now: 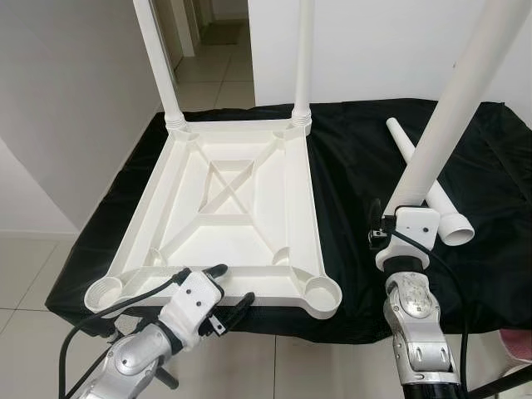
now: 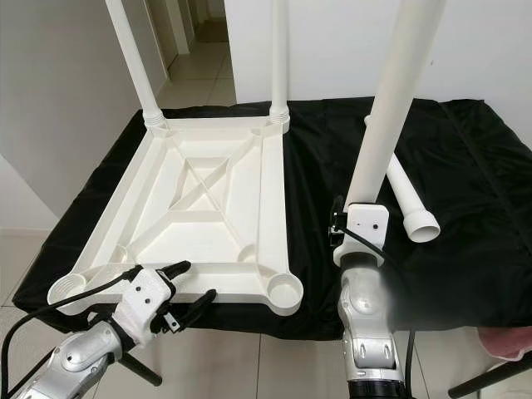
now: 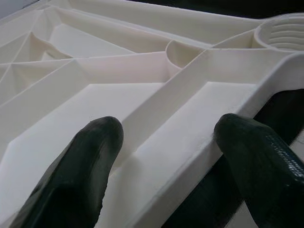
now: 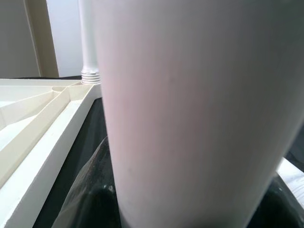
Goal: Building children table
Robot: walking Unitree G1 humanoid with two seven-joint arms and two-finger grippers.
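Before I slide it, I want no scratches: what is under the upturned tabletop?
A black cloth lies under the white tabletop, spreading past its edges. Whatever the cloth covers is hidden.

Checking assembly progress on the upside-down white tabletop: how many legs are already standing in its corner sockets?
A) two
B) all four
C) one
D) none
A: two legs stand upright in the far corner sockets of the tabletop, the two near sockets are open, a third leg is held in the right hand, and a fourth leg lies on the black cloth.
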